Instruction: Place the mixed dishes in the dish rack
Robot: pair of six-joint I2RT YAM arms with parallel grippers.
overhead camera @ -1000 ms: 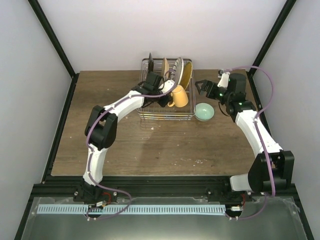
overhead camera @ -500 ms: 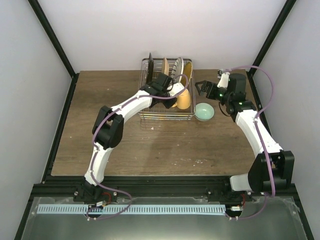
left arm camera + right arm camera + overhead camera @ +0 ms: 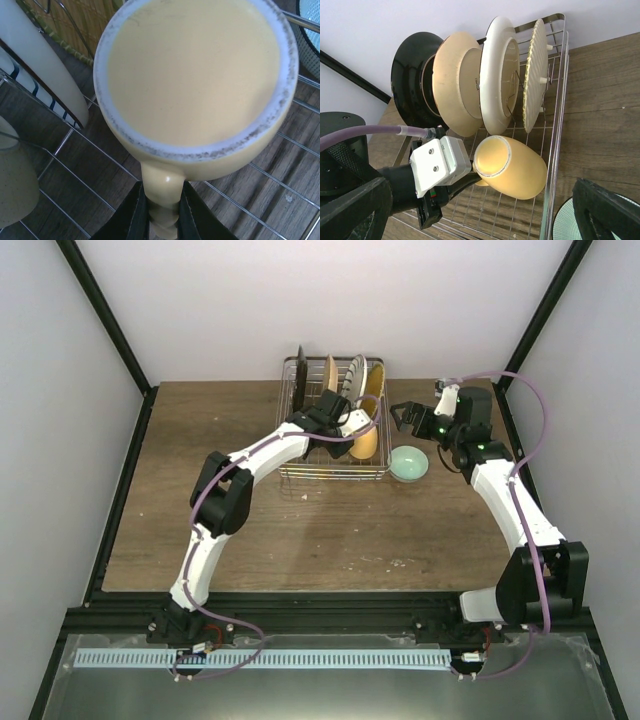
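The dish rack [image 3: 290, 466] stands at the back of the table with several plates upright in it: a black one [image 3: 412, 82], a tan one [image 3: 452, 87], a white one [image 3: 497, 75] and a woven yellow one [image 3: 536, 75]. My left gripper [image 3: 338, 430] is shut on the handle [image 3: 162, 207] of the yellow mug [image 3: 365, 442]. The mug lies on its side low in the rack's front right part, its base towards the gripper. To the rack's right my right gripper [image 3: 402, 416] hangs open and empty, above the mint-green bowl [image 3: 409, 463] on the table.
The rack's right wire wall [image 3: 555, 150] runs between the mug and the bowl [image 3: 565, 225]. The white plate's edge [image 3: 40, 60] stands just left of the mug. Dark frame posts flank the table at both back corners.
The left arm has reached further right and lowered the mug deeper into the rack, turning it onto its side. The right arm and the bowl have stayed put.
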